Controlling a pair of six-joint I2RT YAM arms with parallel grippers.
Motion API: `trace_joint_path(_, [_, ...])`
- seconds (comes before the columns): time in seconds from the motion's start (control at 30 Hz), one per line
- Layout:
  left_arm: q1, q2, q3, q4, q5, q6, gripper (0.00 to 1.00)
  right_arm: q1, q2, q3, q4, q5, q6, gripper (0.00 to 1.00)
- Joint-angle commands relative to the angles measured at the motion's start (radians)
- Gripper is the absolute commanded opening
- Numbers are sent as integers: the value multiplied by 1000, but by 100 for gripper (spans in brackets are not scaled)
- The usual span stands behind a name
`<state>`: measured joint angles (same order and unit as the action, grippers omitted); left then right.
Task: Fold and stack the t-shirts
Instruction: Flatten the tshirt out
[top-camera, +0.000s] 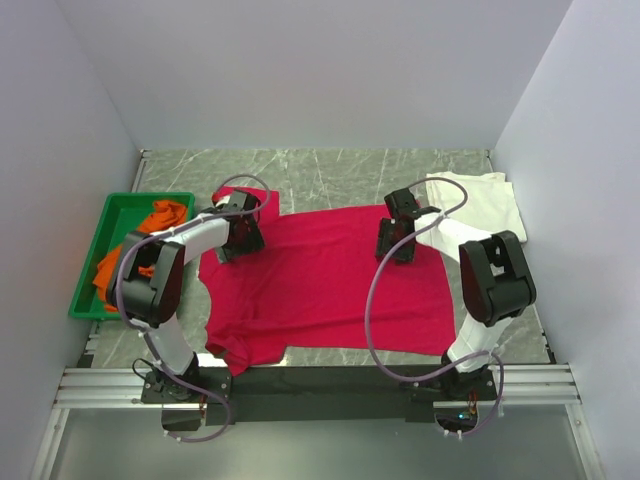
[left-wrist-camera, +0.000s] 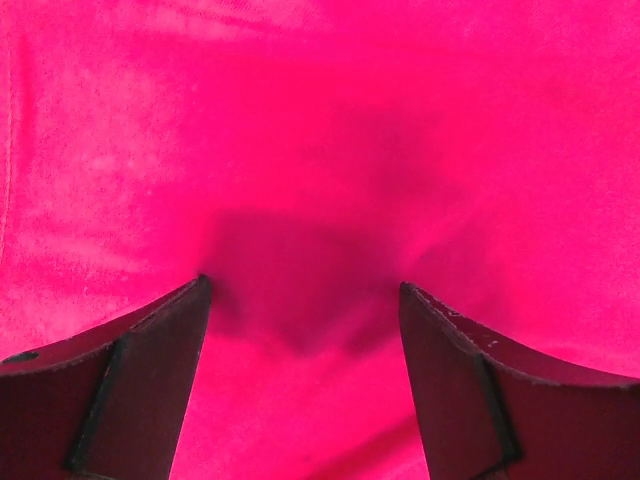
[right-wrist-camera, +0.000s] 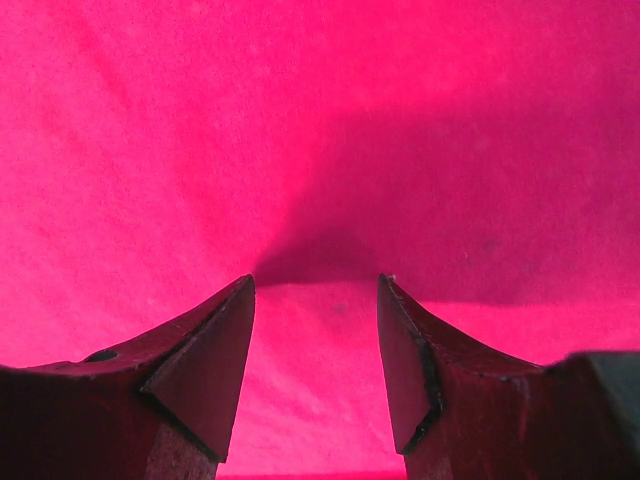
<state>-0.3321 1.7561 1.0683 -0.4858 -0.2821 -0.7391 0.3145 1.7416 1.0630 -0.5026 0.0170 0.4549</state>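
Crimson t-shirt (top-camera: 320, 285) on marbled table (top-camera: 330, 165), white walls (top-camera: 300, 70), left gripper (left-wrist-camera: 302, 285) and right gripper (right-wrist-camera: 315, 278) parted

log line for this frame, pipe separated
red t-shirt: spread mid-table | left claw: open over its far-left part | right claw: open over its far-right part | white t-shirt: far right | orange t-shirt: in green bin

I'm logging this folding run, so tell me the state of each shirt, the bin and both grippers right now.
crimson t-shirt: spread out flat, unfolded.
cream-white t-shirt: lying flat at the far right corner.
orange t-shirt: crumpled inside the green bin.
green bin: upright, holding orange cloth.
left gripper: jaws open, close over crimson cloth.
right gripper: jaws open, close over crimson cloth.
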Motion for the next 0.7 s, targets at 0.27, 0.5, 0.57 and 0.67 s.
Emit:
trace_joint_path(0.27, [-2, 184, 171, 7, -2, 13, 80, 0, 151, 159, -31, 35, -18, 59])
trace_joint_path(0.5, [15, 333, 370, -40, 9, 46, 79, -51, 262, 330, -89, 9, -35, 58])
trace_joint_path(0.57, [27, 385, 453, -54, 14, 61, 79, -74, 303, 394, -111, -12, -41, 58])
trace_joint_path(0.67, [48, 453, 560, -83, 34, 73, 79, -101, 361, 488, -151, -14, -50, 58])
